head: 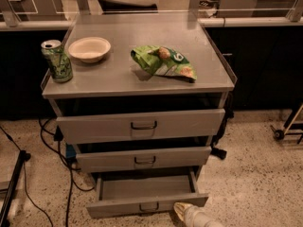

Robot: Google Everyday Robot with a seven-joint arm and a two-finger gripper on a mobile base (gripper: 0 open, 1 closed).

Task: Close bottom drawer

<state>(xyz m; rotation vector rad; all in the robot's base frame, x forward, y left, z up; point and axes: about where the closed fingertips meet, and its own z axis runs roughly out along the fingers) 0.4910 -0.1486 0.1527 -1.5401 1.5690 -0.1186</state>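
Observation:
The bottom drawer is the narrowest grey metal drawer of the cabinet, low in the view, pulled far out, with a small dark loop handle at its centre and an empty inside. My gripper enters from the bottom edge, just right of the handle, close in front of the drawer's front panel. Whether it touches the panel I cannot tell.
The mid-sized drawer and the top drawer stand slightly out. On the cabinet top are a green can, a white bowl and a green chip bag. Cables lie on the floor at left; a cart wheel at right.

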